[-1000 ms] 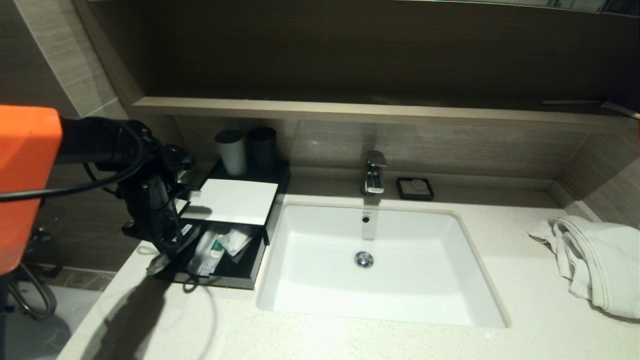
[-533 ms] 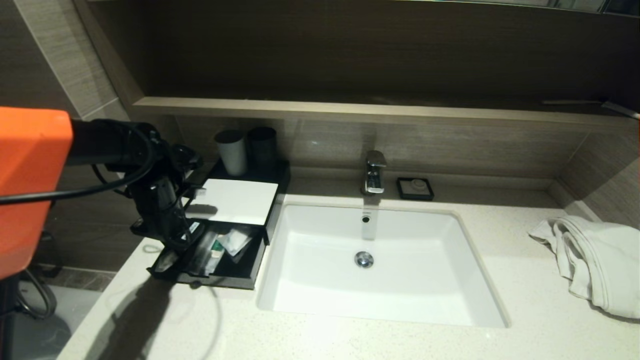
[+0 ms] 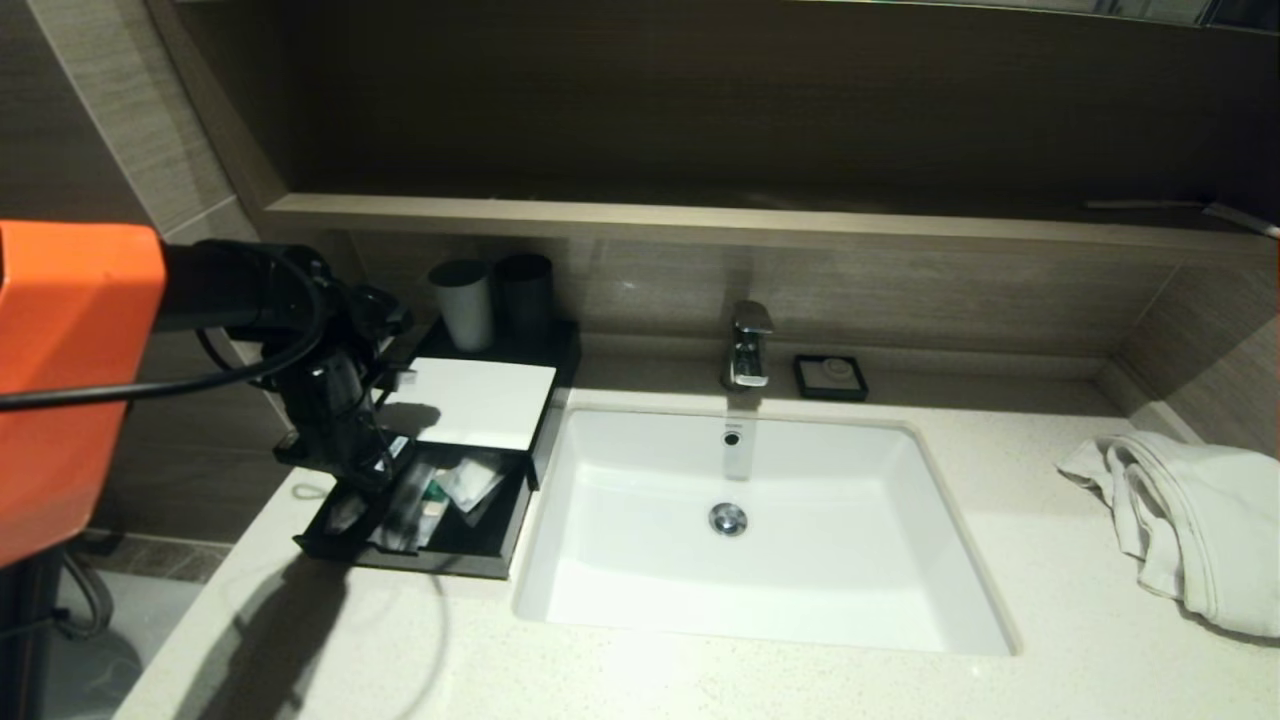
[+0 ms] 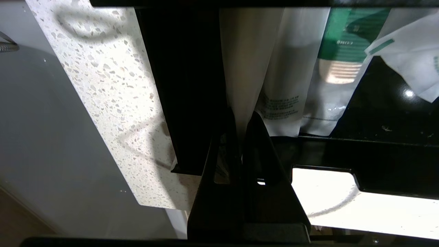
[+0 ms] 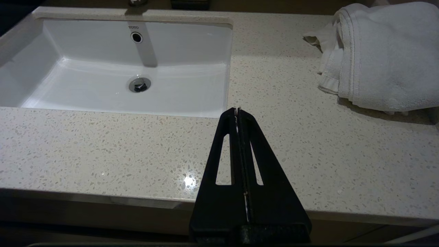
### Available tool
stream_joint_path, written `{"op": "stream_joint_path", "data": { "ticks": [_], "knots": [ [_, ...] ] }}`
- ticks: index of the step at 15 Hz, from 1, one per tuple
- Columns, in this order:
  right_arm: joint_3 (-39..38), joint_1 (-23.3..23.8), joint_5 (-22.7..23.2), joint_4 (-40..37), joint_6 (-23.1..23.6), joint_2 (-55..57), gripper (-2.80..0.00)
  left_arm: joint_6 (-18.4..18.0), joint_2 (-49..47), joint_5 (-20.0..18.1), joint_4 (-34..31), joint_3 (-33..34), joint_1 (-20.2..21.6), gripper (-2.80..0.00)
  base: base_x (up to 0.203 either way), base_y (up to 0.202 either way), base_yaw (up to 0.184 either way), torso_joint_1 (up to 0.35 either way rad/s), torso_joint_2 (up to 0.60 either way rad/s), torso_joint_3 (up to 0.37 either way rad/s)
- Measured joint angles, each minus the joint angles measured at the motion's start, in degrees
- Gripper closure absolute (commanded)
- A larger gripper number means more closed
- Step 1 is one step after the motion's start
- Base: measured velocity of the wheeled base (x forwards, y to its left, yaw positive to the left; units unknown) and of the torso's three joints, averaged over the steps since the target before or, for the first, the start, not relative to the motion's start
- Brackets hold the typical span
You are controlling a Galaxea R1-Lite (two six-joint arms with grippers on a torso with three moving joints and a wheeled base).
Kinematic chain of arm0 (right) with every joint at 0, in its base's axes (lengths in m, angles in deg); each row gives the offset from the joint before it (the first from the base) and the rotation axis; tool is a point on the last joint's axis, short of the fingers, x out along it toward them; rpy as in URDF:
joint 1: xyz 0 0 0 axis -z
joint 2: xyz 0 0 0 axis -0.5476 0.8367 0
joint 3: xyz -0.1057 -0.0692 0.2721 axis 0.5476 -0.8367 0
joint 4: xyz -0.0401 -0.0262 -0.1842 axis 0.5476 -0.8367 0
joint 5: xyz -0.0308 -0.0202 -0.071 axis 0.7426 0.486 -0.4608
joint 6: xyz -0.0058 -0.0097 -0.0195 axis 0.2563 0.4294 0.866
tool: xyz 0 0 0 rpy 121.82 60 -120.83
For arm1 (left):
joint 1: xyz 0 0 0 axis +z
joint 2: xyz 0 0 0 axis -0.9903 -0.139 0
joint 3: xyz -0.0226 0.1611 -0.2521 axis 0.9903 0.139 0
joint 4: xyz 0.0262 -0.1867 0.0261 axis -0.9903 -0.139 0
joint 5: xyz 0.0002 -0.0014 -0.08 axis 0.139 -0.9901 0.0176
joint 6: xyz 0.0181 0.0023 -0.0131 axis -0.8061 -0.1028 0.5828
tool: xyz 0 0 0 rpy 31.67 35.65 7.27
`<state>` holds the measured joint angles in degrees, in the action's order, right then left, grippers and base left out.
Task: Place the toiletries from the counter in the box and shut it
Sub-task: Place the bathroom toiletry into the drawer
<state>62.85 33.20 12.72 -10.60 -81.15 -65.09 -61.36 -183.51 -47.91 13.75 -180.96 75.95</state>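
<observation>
The black box (image 3: 470,403) with a white top panel stands on the speckled counter (image 3: 700,680), left of the basin, with its front drawer (image 3: 455,565) pulled out. My left gripper (image 3: 366,478) hangs over the drawer's left part and is shut on a long translucent sachet (image 4: 240,68), whose free end lies inside the drawer (image 3: 345,514). Two more sachets (image 3: 415,505) and a squarish clear packet (image 3: 470,478) lie in the drawer. My right gripper (image 5: 237,110) is shut and empty above the counter in front of the basin; it does not show in the head view.
A pale grey cup (image 3: 464,302) and a dark cup (image 3: 526,292) stand on the box's rear. The white basin (image 3: 760,520), tap (image 3: 749,345) and black soap dish (image 3: 830,377) are right of the box. A white towel (image 3: 1190,520) lies at the far right.
My left gripper has moved right and a little away from me with the sachet, from the drawer's left front corner to over its left part.
</observation>
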Motion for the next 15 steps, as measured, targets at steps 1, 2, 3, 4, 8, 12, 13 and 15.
{"op": "stream_joint_path", "data": {
  "ticks": [1,2,3,4,8,12,13,15],
  "knots": [
    [0.0,0.0,0.0,0.0,0.0,0.0,0.0,0.1,-0.2,0.0,0.1,-0.3,0.0,0.0,0.0,0.0,0.0,0.0,0.0,0.0],
    [0.0,0.0,0.0,0.0,0.0,0.0,0.0,0.4,-0.4,0.0,0.7,-0.4,0.0,0.0,0.0,0.0,0.0,0.0,0.0,0.0],
    [0.0,0.0,0.0,0.0,0.0,0.0,0.0,0.5,-0.6,0.0,1.2,-0.5,0.0,0.0,0.0,0.0,0.0,0.0,0.0,0.0],
    [0.0,0.0,0.0,0.0,0.0,0.0,0.0,0.7,-0.7,0.0,1.5,-0.5,0.0,0.0,0.0,0.0,0.0,0.0,0.0,0.0],
    [0.0,0.0,0.0,0.0,0.0,0.0,0.0,0.9,-1.2,-0.1,2.7,-0.6,0.0,0.0,0.0,0.0,0.0,0.0,0.0,0.0],
    [0.0,0.0,0.0,0.0,0.0,0.0,0.0,1.6,-1.2,-0.4,4.4,-0.5,0.0,-2.8,0.0,0.0,0.0,0.0,0.0,0.0],
    [0.0,0.0,0.0,0.0,0.0,0.0,0.0,1.7,-1.1,-0.4,4.4,-0.4,0.0,-2.8,0.0,0.0,0.0,0.0,0.0,0.0],
    [0.0,0.0,0.0,0.0,0.0,0.0,0.0,1.9,-0.9,-0.9,4.4,-0.4,0.0,-2.8,0.0,0.0,0.0,0.0,0.0,0.0]
  ]
}}
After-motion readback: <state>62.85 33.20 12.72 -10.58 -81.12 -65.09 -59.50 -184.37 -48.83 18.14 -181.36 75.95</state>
